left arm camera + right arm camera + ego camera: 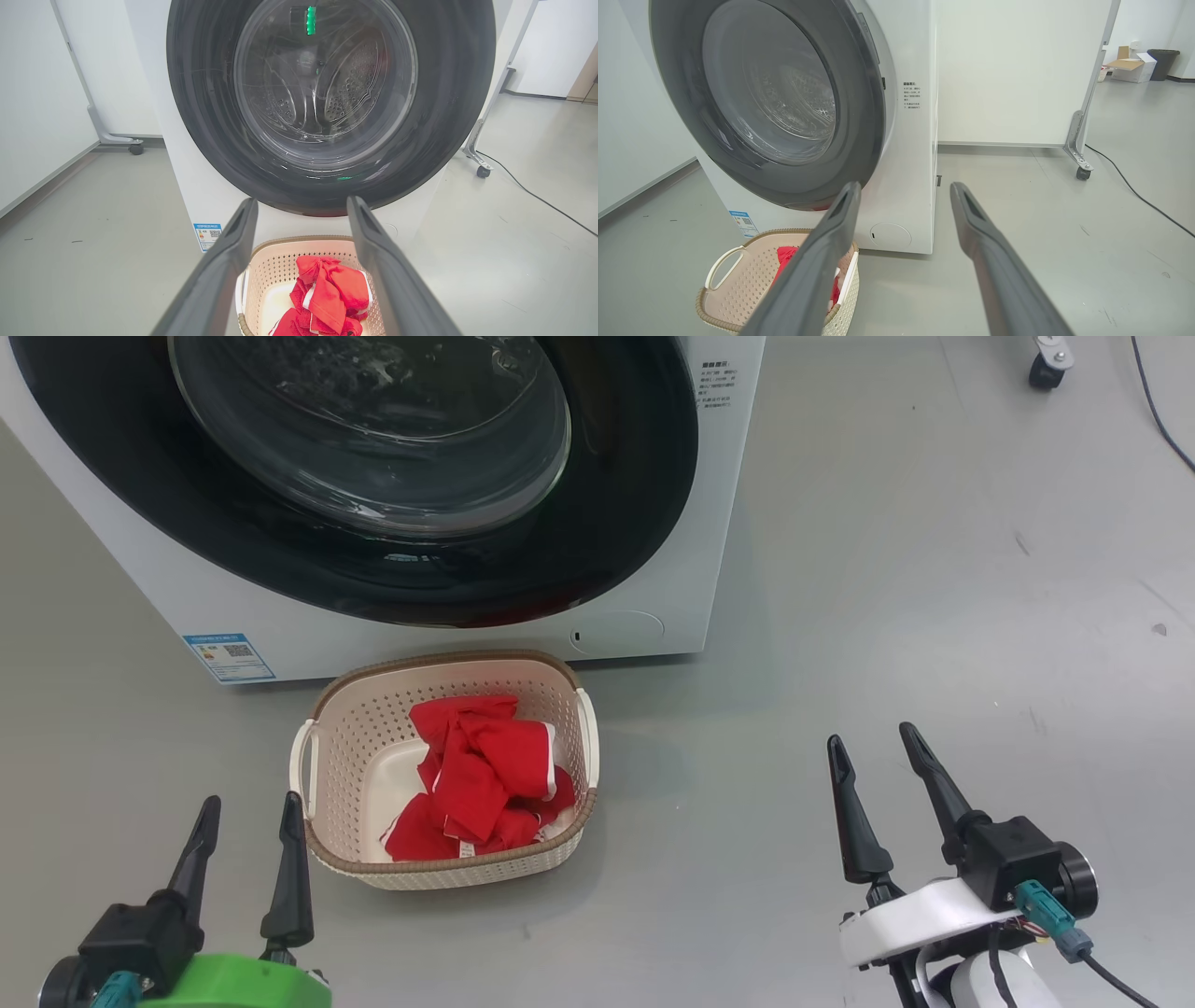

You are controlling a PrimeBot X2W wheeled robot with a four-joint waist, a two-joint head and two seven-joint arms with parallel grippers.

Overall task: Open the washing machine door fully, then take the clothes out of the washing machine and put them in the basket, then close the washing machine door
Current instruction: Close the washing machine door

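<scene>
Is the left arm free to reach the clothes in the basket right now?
Probably yes: the left pincer is open beside the basket, and the clothes lie uncovered in it.

Left gripper (247, 812) and right gripper (873, 742) both spread, holding nothing.

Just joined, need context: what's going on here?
Nothing is being handled. The red clothes lie in the basket on the floor in front of the washing machine, whose door looks shut. The left claw and right claw hover open and empty, either side of the basket.
</scene>
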